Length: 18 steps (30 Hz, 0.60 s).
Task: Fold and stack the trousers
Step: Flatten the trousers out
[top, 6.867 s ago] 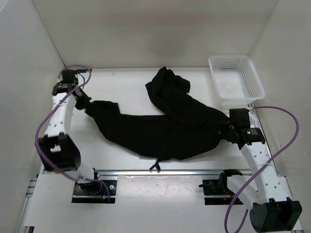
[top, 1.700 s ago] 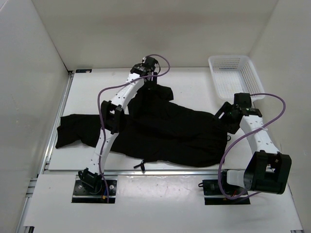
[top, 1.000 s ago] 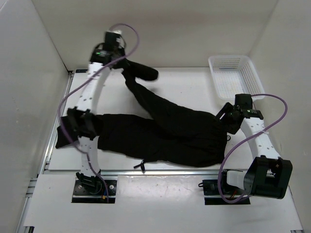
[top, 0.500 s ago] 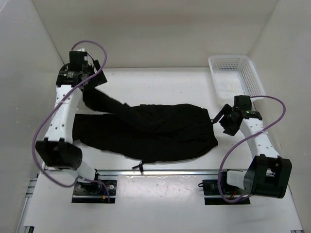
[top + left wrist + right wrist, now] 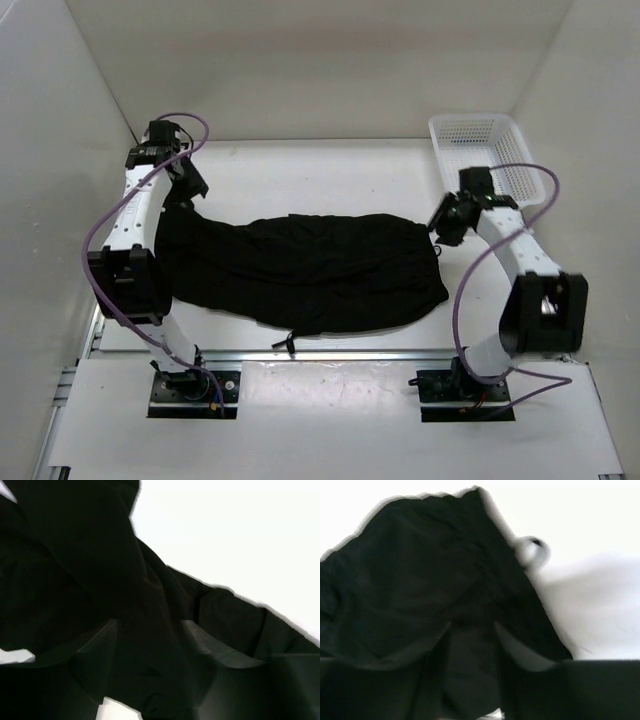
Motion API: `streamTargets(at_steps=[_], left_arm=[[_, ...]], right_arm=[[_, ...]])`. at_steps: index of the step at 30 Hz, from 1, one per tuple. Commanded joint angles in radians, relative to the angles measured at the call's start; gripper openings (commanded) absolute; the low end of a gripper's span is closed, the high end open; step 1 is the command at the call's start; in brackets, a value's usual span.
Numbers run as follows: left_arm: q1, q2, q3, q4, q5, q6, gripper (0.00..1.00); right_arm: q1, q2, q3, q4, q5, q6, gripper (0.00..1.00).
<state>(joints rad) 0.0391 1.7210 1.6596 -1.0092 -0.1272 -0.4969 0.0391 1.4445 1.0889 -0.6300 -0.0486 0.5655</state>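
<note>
The black trousers [image 5: 310,270] lie flat across the table, legs to the left and waist to the right, with a small cord [image 5: 290,343] at the near edge. My left gripper [image 5: 187,190] hovers over the far left end of the legs. In the left wrist view its fingers [image 5: 95,645] stand apart over dark cloth [image 5: 75,555], so the left gripper [image 5: 150,622] is open. My right gripper [image 5: 446,220] is at the waist's far right corner. In the right wrist view the right gripper [image 5: 472,623] is open, with waist cloth [image 5: 420,565] under and between its jaws.
A white mesh basket [image 5: 485,160] stands at the back right, just behind the right arm. White walls close in the table on the left, back and right. A metal rail [image 5: 320,355] runs along the near edge.
The left gripper has let go of the leg, which now lies flat on the left. The right gripper has moved back and slightly left onto the waist corner, its jaws opening.
</note>
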Motion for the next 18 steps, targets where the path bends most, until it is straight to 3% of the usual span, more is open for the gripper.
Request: streamTargets(at_steps=[1, 2, 3, 10, 18], left_arm=[[0.053, 0.043, -0.001, 0.004, 0.02, -0.046, 0.71], [0.053, 0.087, 0.011, 0.004, 0.037, -0.046, 0.85], [0.067, 0.11, 0.022, 0.004, 0.07, -0.046, 0.87], [0.077, 0.212, 0.084, 0.004, 0.07, -0.046, 0.87], [0.096, 0.242, 0.085, 0.004, 0.072, -0.028, 0.87]], right_arm=[[0.073, 0.132, 0.138, 0.038, -0.001, 0.02, 0.53], [0.094, 0.202, 0.167, 0.038, 0.021, 0.048, 0.65], [0.094, 0.241, 0.196, 0.038, 0.021, 0.066, 0.67], [0.114, 0.505, 0.452, -0.034, 0.153, 0.249, 0.69], [0.104, 0.666, 0.534, -0.088, 0.242, 0.352, 0.65]])
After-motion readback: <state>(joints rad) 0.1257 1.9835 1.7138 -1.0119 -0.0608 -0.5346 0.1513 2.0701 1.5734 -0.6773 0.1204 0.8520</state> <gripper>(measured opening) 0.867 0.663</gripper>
